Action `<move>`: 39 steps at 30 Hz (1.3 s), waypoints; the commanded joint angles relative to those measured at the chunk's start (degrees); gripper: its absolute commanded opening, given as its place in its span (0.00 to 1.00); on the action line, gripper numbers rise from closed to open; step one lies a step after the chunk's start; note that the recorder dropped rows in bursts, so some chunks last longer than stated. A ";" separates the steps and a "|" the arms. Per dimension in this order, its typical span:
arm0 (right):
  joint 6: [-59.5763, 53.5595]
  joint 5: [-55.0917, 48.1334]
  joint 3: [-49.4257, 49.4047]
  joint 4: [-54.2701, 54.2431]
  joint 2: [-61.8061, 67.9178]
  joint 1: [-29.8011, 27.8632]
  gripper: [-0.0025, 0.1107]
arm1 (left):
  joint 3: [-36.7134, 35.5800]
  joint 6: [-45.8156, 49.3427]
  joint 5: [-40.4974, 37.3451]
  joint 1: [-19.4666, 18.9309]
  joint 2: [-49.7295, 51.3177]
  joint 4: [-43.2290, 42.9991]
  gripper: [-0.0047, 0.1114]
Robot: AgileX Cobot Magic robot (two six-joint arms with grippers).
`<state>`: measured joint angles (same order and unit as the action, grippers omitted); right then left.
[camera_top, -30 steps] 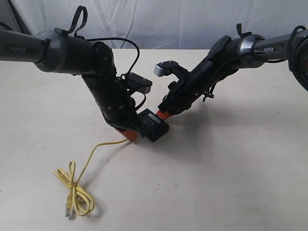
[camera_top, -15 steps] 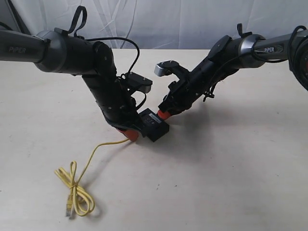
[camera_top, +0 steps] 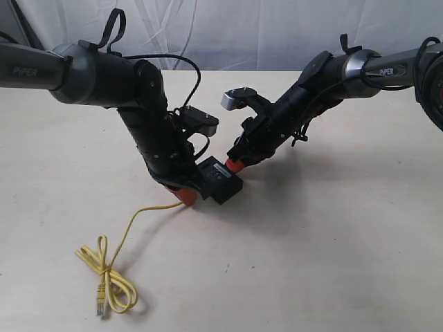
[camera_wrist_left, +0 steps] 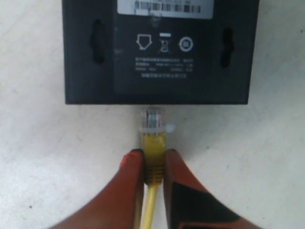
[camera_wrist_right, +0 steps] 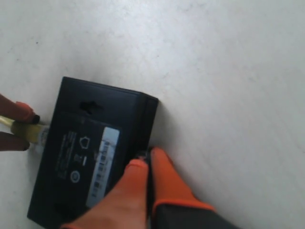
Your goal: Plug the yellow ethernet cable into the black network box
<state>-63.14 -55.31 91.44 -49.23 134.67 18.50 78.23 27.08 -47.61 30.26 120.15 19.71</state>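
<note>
The black network box (camera_top: 223,181) lies flat on the table between both arms, its white label (camera_wrist_left: 164,6) facing up. My left gripper (camera_wrist_left: 153,155) is shut on the yellow ethernet cable (camera_wrist_left: 150,205) just behind its clear plug (camera_wrist_left: 153,119). The plug tip is at the box's (camera_wrist_left: 162,52) side wall, touching or just short of it. The rest of the cable (camera_top: 111,280) trails to a loose loop on the table. My right gripper (camera_wrist_right: 145,160) is shut, with its orange tips against the opposite side of the box (camera_wrist_right: 95,143).
Both arms lean in over the middle of the pale table (camera_top: 332,242). A white cloth backdrop (camera_top: 242,34) hangs behind it. The cable's free plug (camera_top: 101,306) lies near the front left.
The left gripper has shifted very slightly with the plug, and the loose cable loop on the table has slid a little. The right arm and the box look unmoved.
</note>
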 commanded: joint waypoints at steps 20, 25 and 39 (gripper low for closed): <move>-0.05 -1.65 0.30 -0.26 -0.06 -0.13 0.01 | -0.02 -1.43 5.25 1.58 -0.82 -0.25 0.04; -0.30 -2.00 0.30 -0.08 -0.06 -0.13 0.01 | -0.02 -1.43 5.36 1.58 -0.82 -2.98 0.04; -0.96 0.40 0.64 -0.30 1.49 -0.13 0.01 | -0.02 -0.71 7.21 1.58 -0.82 -5.35 0.04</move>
<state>-63.17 -55.72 91.84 -49.94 135.30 18.32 78.23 26.12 -43.39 31.45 120.15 14.06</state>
